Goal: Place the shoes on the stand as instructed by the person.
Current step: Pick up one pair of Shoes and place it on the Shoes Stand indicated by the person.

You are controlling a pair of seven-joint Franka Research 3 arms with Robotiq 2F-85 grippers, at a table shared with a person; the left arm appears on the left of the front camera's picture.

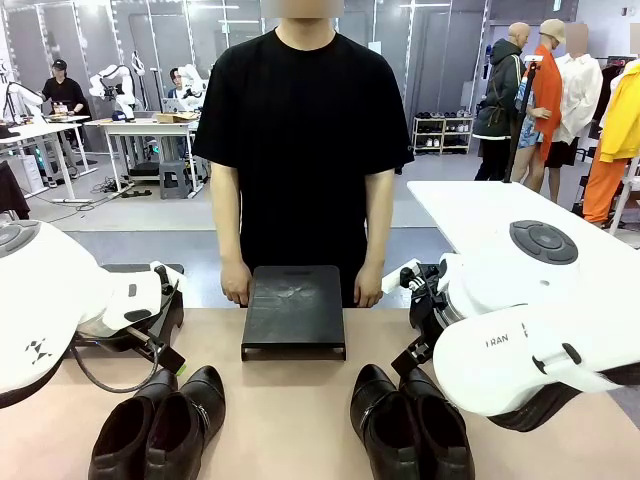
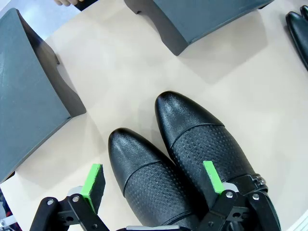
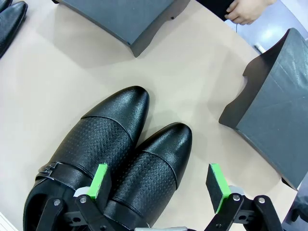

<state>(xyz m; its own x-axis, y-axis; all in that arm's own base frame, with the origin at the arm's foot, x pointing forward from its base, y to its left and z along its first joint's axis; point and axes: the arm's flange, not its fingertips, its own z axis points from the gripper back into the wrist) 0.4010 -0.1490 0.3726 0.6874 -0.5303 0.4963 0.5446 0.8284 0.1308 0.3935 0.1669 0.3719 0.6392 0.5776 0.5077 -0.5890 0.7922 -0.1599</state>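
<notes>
Two pairs of glossy black shoes stand near the table's front edge, one pair on the left (image 1: 160, 425) and one on the right (image 1: 410, 425). My left gripper (image 2: 153, 179) hangs open above the left pair (image 2: 192, 144), its green pads either side of the left-hand shoe. Above the right pair (image 3: 120, 144), my right gripper (image 3: 158, 183) is open too, spanning the right-hand shoe. A black stand (image 1: 293, 310) sits at the table's middle. The person (image 1: 300, 130) stands behind it with both hands (image 1: 236, 290) hanging down beyond the table's far edge.
Two more dark stands flank the shoes, one at the left (image 2: 29, 96) under my left arm (image 1: 60, 300) and one at the right (image 3: 274, 110) behind my right arm (image 1: 530, 340). Bare tabletop (image 1: 290, 400) lies between the pairs.
</notes>
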